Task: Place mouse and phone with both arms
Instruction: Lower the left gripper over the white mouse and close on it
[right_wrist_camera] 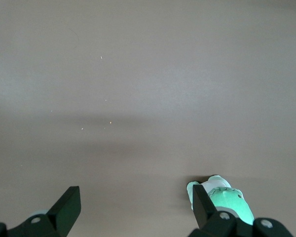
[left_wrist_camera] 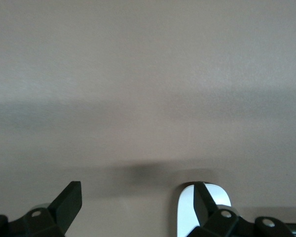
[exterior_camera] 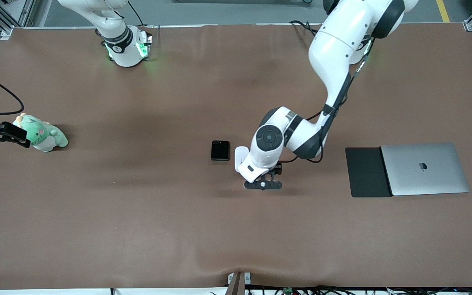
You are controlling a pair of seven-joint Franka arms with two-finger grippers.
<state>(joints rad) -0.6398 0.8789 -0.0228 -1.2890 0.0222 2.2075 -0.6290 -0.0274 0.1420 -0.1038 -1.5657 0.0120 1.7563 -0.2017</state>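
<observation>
Mouse beside left pincer

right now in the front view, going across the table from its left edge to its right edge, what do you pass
right gripper → green plush toy → phone → mouse → left gripper, open over the table → black mouse pad → closed laptop

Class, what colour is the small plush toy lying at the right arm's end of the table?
The small plush toy is mint green and cream, clearest in the front view.
</observation>
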